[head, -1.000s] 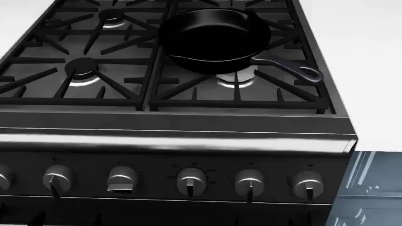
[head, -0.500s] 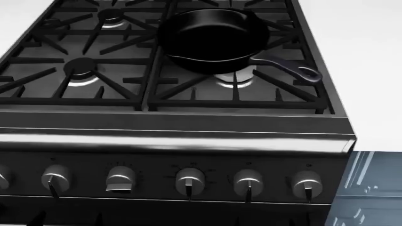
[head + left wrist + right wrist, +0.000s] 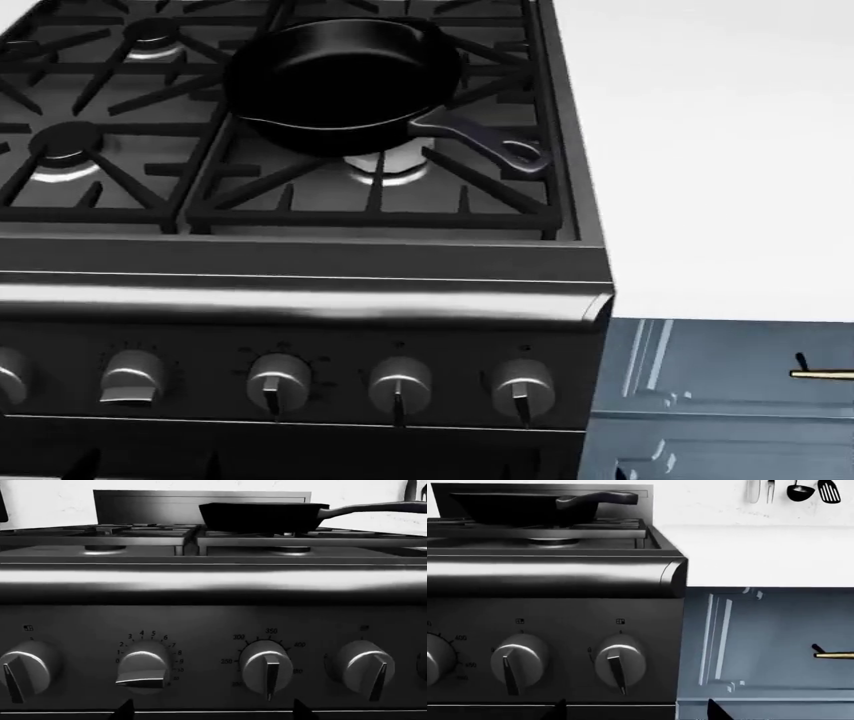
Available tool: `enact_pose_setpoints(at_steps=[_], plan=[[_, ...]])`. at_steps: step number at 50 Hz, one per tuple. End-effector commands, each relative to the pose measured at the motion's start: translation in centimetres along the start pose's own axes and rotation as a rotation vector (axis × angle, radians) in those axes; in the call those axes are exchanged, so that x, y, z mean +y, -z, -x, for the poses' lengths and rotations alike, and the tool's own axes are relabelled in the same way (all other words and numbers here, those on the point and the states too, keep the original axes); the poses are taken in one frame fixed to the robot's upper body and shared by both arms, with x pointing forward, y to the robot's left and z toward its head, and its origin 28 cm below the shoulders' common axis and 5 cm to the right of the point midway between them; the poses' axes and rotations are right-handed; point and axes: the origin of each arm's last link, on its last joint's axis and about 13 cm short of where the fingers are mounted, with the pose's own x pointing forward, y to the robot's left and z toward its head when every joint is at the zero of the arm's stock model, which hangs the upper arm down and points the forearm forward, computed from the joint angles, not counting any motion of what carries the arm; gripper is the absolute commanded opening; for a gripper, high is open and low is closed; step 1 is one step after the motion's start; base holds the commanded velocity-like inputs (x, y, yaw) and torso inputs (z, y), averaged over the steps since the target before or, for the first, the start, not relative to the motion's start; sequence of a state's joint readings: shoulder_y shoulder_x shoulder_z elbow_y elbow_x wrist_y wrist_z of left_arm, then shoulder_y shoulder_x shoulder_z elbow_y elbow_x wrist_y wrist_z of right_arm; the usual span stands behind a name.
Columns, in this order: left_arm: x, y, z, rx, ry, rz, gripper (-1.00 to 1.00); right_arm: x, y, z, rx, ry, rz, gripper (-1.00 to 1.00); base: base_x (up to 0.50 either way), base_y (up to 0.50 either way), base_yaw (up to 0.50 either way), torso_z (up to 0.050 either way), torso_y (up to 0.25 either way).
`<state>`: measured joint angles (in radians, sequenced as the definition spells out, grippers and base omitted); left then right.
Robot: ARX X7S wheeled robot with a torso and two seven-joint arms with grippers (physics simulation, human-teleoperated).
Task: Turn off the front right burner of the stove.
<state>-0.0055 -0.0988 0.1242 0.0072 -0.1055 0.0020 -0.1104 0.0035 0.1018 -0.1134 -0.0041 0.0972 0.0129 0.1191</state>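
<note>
You have the stove (image 3: 334, 262) as landmark: skillet (image 3: 340, 80) sits on its grates, over the front right burner (image 3: 387, 165). Knobs (image 3: 396, 384) line its front. Cabinet (image 3: 727, 400) adjoins its right; counter (image 3: 707, 150) above that.

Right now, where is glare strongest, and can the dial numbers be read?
Head view: a bright band on the dark-steel stove's rounded front edge; knob markings are too small. Left wrist view: sharp, numbers around the silver round knobs are readable. Right wrist view: similar glare.

Stove (image 3: 307, 262): dark steel, brushed; rounded front edge glossy, mirror-bright. Grates (image 3: 374, 205) matt black cast iron. Burner (image 3: 387, 165) on shiny silver ring. Knobs (image 3: 523, 385) polished silver metal. Skillet (image 3: 340, 85) black, slight sheen. Counter (image 3: 707, 160) smooth matt white. Cabinet (image 3: 721, 400) blue-grey, satin; brass-look handle (image 3: 821, 374).
</note>
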Motion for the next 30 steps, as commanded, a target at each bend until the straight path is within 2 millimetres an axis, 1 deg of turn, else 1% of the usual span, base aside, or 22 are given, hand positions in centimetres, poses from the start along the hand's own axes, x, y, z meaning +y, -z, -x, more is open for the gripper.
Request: enact_pose_setpoints(at_steps=[1,9,11,30], plan=[[0.07,-0.09,0.07,-0.010,0.001,0.003,1.00,0.11,0.03,0.01,0.005,-0.003,0.003,1.00,0.00,0.00,0.00,0.000,0.000],[0.00,0.00,0.04,-0.002,-0.001,-0.014,1.00,0.12,0.07,-0.09,0.015,-0.003,0.005,1.00,0.00,0.00,0.00,0.000,0.000],[0.00,0.01,0.04,0.005,0.000,-0.013,1.00,0.11,0.10,-0.09,0.021,-0.003,0.001,1.00,0.00,0.00,0.00,-0.023,0.000],[-0.07,-0.01,0.13,0.005,0.005,-0.022,1.00,0.05,-0.13,-0.15,0.024,0.003,0.002,1.00,0.00,0.00,0.00,-0.050,0.000]])
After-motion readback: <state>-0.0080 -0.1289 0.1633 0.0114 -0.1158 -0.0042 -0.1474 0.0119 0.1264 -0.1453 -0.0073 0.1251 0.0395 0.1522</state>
